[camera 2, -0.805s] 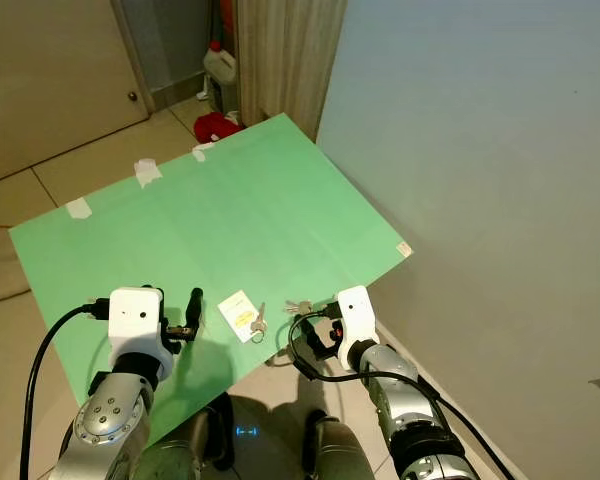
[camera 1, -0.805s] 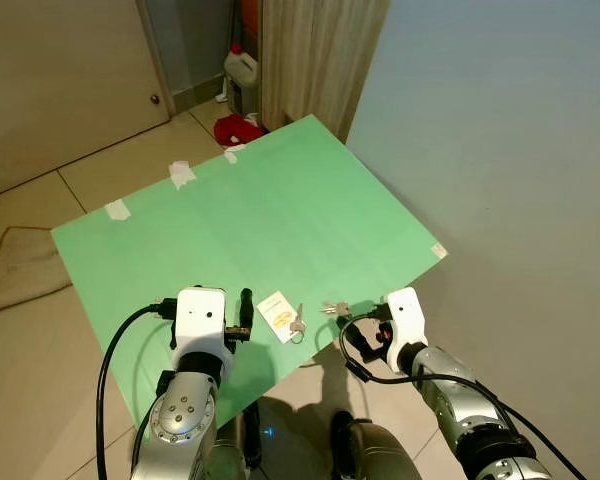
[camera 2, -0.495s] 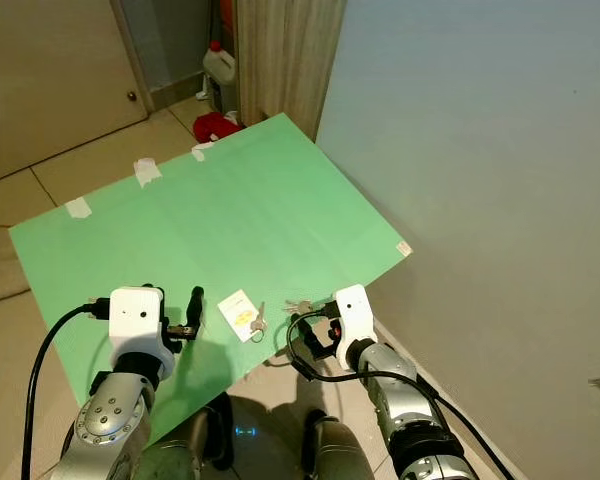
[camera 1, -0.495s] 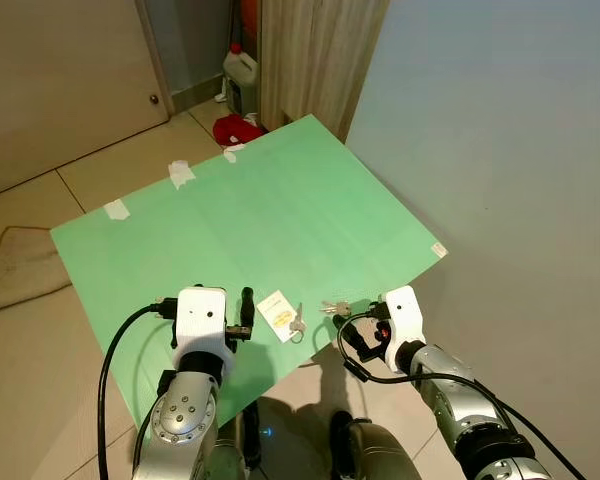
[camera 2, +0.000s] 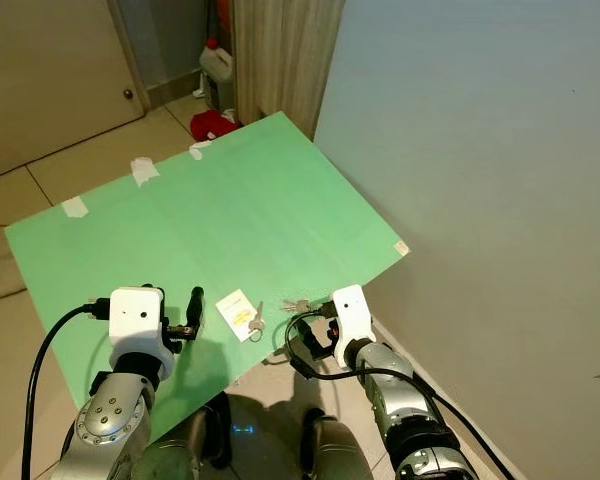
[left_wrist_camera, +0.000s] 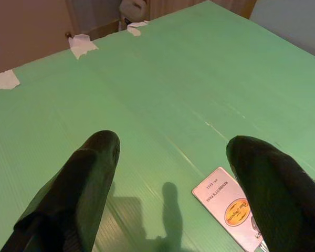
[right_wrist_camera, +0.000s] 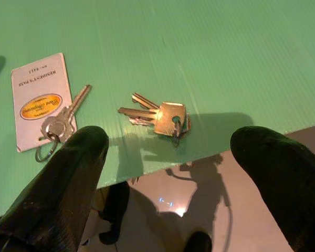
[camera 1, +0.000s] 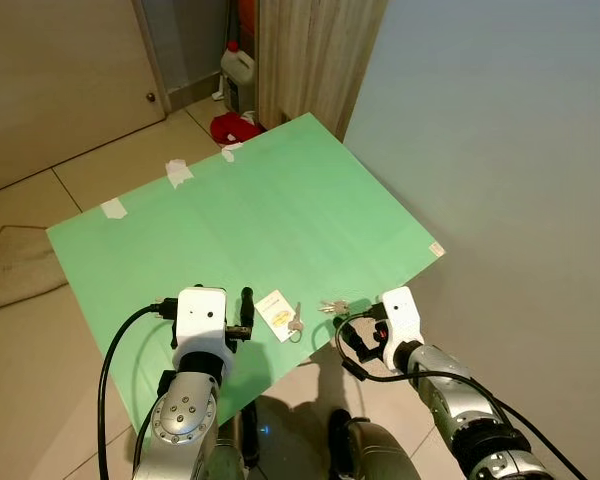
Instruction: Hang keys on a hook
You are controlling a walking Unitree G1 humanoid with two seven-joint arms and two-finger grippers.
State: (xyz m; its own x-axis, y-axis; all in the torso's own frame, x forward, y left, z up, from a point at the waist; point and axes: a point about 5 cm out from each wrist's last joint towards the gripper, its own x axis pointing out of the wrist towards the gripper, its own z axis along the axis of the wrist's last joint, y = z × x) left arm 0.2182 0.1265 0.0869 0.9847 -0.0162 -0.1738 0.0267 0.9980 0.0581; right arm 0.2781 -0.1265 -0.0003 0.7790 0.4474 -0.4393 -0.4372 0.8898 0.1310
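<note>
Keys not yet picked up; the hanging was all still to do.

The bunch of keys [right_wrist_camera: 158,117] lay on the green worktop [camera 1: 270,210] near its front edge, just ahead of the right claw [right_wrist_camera: 184,173], whose fingers stood spread and empty; a second key on a ring [right_wrist_camera: 60,123] rested against a white pass card [right_wrist_camera: 38,100] beside it; the left claw [left_wrist_camera: 173,184] hovered spread over the worktop; no hook could be made out, so grasping, lifting and hanging remained.
</note>
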